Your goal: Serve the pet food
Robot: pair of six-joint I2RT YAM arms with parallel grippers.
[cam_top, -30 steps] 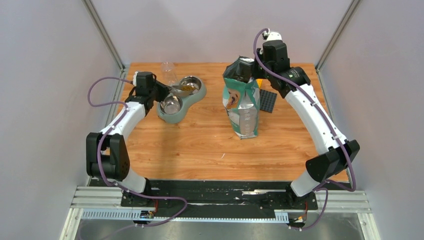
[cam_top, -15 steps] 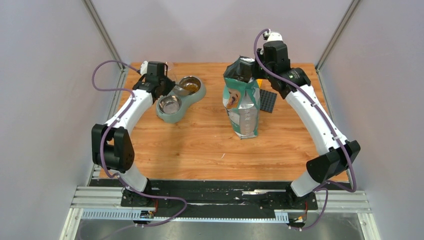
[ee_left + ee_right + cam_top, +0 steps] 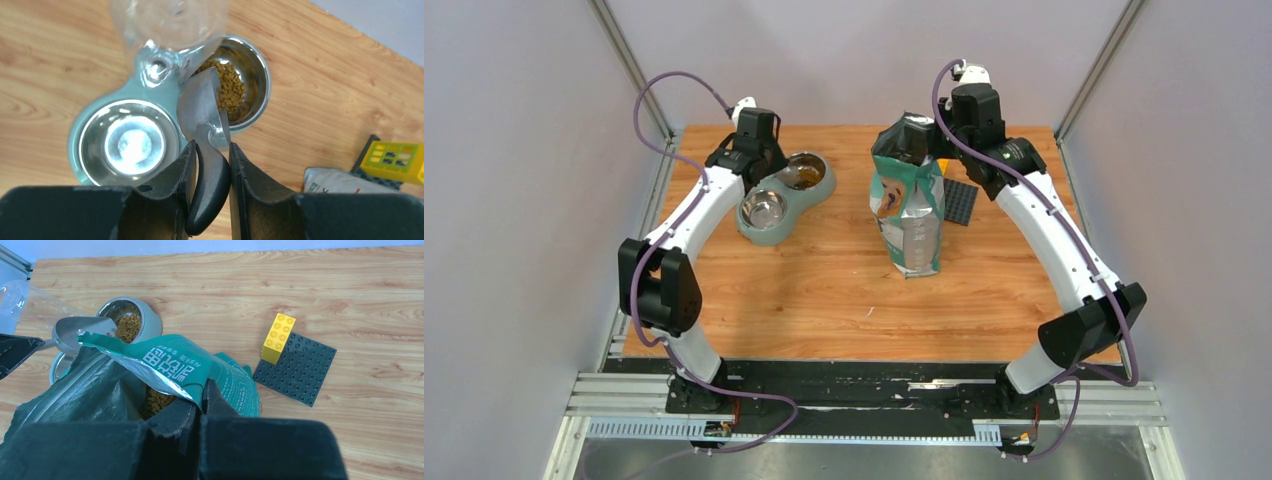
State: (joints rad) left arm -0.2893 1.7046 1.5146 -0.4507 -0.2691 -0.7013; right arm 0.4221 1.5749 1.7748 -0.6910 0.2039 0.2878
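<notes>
Brown pet food lies in the far steel bowl of a grey-green double feeder; the near bowl is empty. My left gripper is shut on the black handle of a grey metal scoop, whose mouth is tipped sideways over the filled bowl. My right gripper is shut on the rim of the open green-and-white bag, holding it upright. More kibble shows inside the bag.
A clear plastic bottle stands on the feeder, close to the scoop. A dark studded baseplate with a yellow brick lies right of the bag. Grey walls close in on both sides.
The left arm has moved up a little and turned its wrist, with the scoop turned over the filled bowl. The right arm and bag have not moved.
</notes>
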